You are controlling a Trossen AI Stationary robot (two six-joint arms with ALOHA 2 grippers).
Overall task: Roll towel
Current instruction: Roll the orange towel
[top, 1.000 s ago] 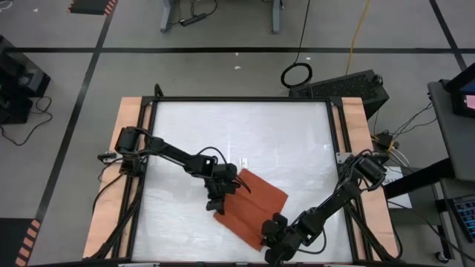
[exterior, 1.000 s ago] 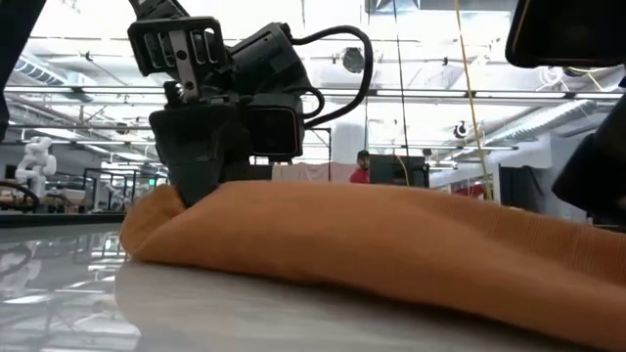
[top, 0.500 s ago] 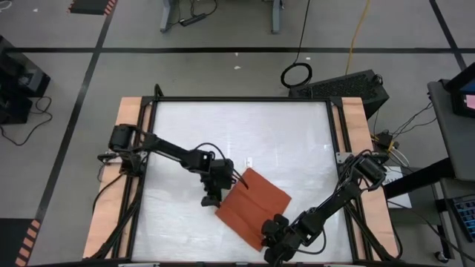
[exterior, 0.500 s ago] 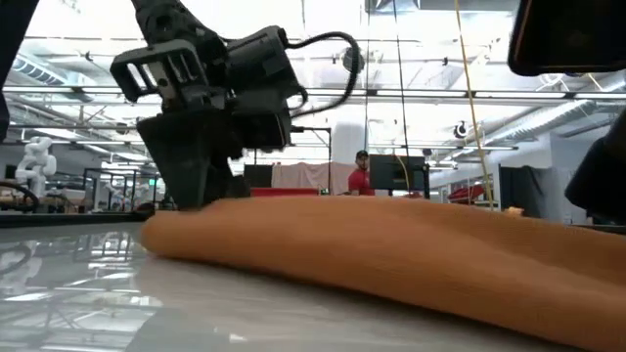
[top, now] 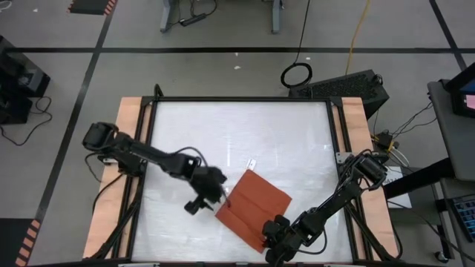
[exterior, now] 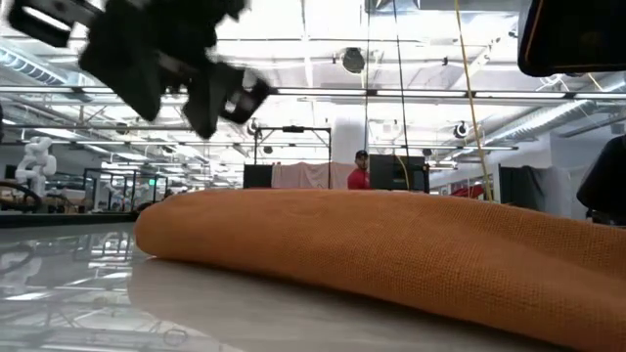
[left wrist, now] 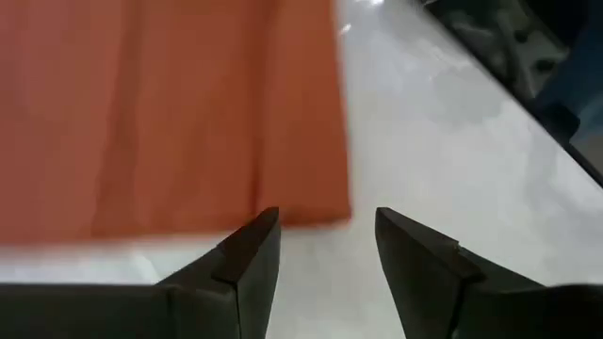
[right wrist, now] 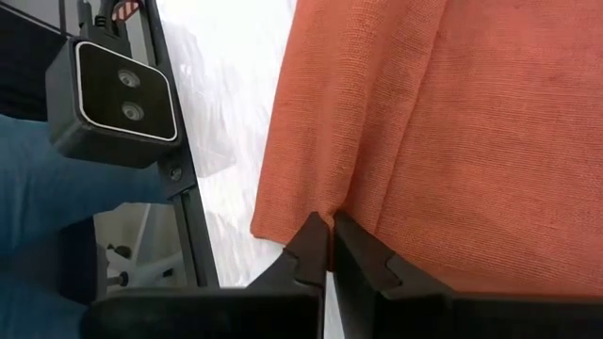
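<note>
Between the two grippers lies the towel [top: 253, 209], a rust-orange cloth folded flat on the white table [top: 237, 133], toward the near right part of the tabletop and turned at an angle to the table edges. Left gripper [top: 223, 195] sits just off the towel's left edge, jaws spread with bare tabletop showing through the gap; in the left wrist view the towel [left wrist: 170, 104] edge lies just ahead of the fingers [left wrist: 247, 252], apart from them, nothing between the jaws. Right gripper [top: 269, 231] is at the towel's near corner, jaws pressed together and pinching the towel edge; the right wrist view shows the cloth [right wrist: 443, 122] gathered into a crease right at the closed fingertips [right wrist: 311, 247], with the fabric spreading away beyond them. Low view: towel [exterior: 391, 249] fills the foreground as a low rounded hump on the table surface, left gripper [exterior: 220, 103] blurred and lifted above and to the side of it, not touching. Small white tag or scrap [top: 251, 161] on the table just beyond the towel's far corner. Person in a red top [exterior: 361, 173] far back in the room
</note>
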